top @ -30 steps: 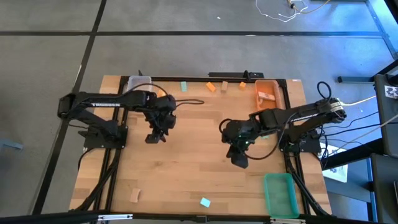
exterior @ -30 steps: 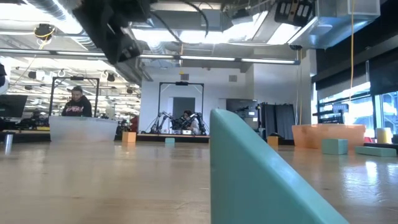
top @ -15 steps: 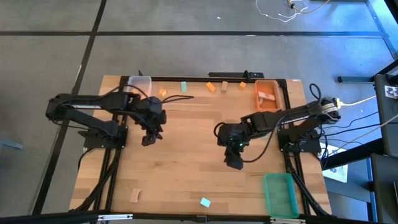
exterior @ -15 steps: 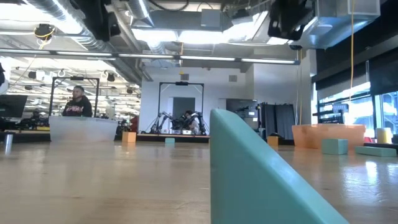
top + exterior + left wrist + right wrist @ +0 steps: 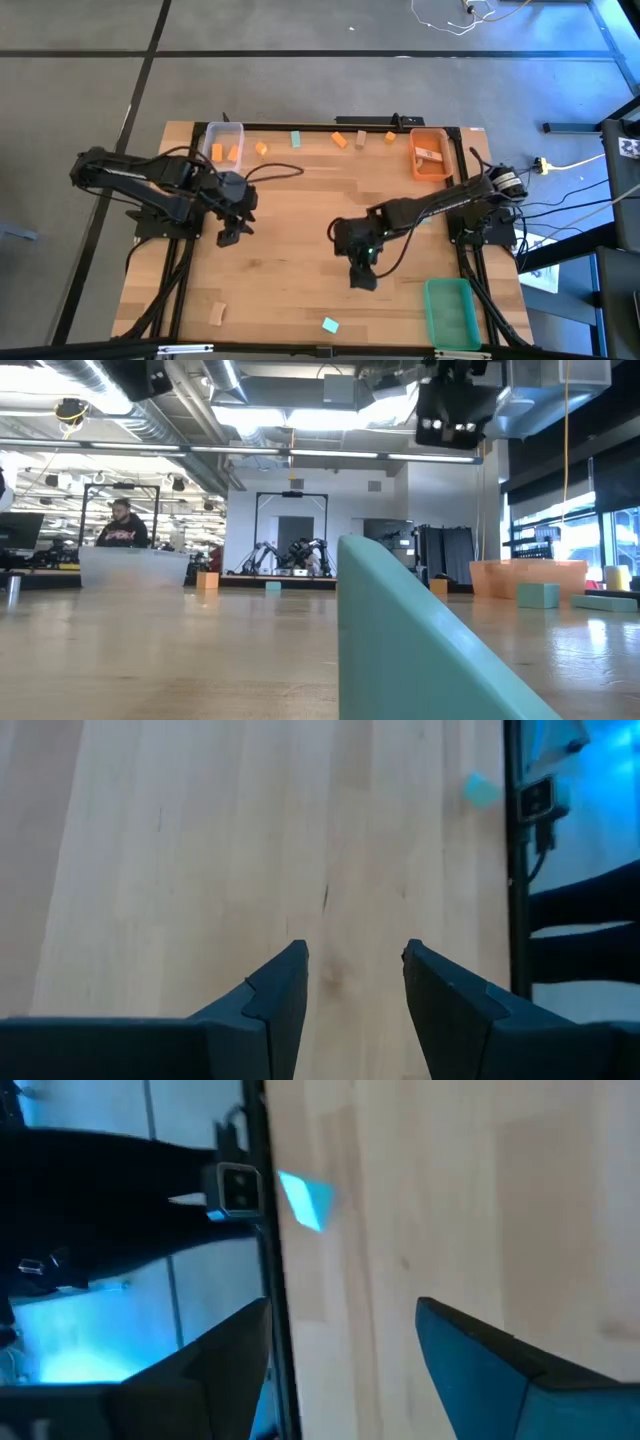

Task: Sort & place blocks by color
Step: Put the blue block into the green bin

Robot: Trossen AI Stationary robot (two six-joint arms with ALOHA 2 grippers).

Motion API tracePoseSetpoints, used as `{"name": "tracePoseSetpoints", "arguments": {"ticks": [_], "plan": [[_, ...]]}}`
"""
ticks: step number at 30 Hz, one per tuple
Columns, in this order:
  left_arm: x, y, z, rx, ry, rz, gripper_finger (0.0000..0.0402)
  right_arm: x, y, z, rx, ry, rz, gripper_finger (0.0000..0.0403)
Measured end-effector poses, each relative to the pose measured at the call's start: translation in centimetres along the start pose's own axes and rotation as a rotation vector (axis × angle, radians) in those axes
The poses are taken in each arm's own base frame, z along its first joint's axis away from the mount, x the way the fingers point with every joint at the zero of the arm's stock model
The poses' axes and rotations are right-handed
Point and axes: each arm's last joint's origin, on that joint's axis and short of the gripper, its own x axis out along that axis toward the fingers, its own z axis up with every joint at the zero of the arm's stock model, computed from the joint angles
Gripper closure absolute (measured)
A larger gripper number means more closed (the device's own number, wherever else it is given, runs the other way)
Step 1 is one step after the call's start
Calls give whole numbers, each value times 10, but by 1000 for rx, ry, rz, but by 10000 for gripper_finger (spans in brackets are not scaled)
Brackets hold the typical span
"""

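Note:
My left gripper (image 5: 232, 236) hangs open and empty over bare table left of centre; its fingers also show in the left wrist view (image 5: 355, 955). My right gripper (image 5: 360, 277) is open and empty right of centre, toward the near edge, as the right wrist view (image 5: 345, 1305) also shows. A teal block (image 5: 330, 324) lies flat by the near edge, ahead of the right gripper (image 5: 305, 1200) and close up in the low view (image 5: 400, 640). A pale wood block (image 5: 216, 314) lies at the near left. Orange, teal and wood blocks (image 5: 340, 140) lie in a row along the far edge.
A clear bin (image 5: 224, 132) with two orange blocks stands at the far left. An orange bin (image 5: 430, 168) holding blocks stands at the far right. A green bin (image 5: 447, 312) stands at the near right corner. A person (image 5: 120, 525) is in the room beyond.
My left gripper has gone toward the table's left edge and a little toward the near edge. My right gripper has gone toward the left and near edges, closer to the teal block. No block has moved.

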Motion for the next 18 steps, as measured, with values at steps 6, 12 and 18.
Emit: {"name": "tracePoseSetpoints", "arguments": {"ticks": [6,12,18], "plan": [[-6,-10,-9,51,11,-18,248,16,35,-7,-79,-128,36,157],[-15,-18,-19,111,21,-49,248,27,60,-16,37,-339,-37,156],[-26,-24,-30,162,7,-69,248,43,81,-30,58,-486,-71,156]]}}
